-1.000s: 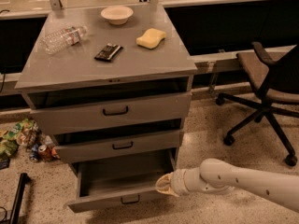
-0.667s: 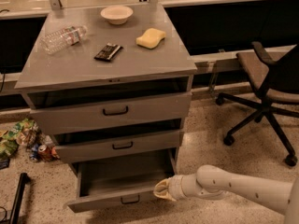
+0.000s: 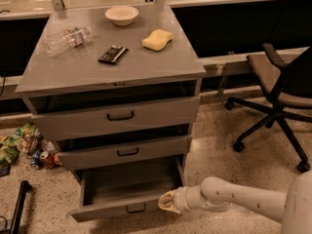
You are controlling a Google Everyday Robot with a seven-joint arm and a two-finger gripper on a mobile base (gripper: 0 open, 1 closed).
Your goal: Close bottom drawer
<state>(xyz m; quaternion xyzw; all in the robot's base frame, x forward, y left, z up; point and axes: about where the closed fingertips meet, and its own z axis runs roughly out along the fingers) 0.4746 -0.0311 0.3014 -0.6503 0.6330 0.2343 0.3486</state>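
The bottom drawer (image 3: 117, 209) is the lowest grey drawer of the cabinet. It stands pulled well out, its inside empty, with a small black handle (image 3: 136, 208) on its front. My gripper (image 3: 165, 202) is at the end of the white arm coming in from the lower right. It sits against the right end of the drawer front, just right of the handle. The top drawer (image 3: 119, 117) and middle drawer (image 3: 126, 152) are each open a little.
The cabinet top (image 3: 78, 67) carries a plastic bottle (image 3: 65, 39), a dark snack bar (image 3: 112, 54), a yellow sponge (image 3: 157, 39) and a white bowl (image 3: 121, 15). An office chair (image 3: 280, 89) stands at the right. Snack bags and a can (image 3: 24, 145) lie on the floor at the left.
My arm has moved down along the drawer front, so the gripper now rests closer to the handle. The drawer stays about as far out as before.
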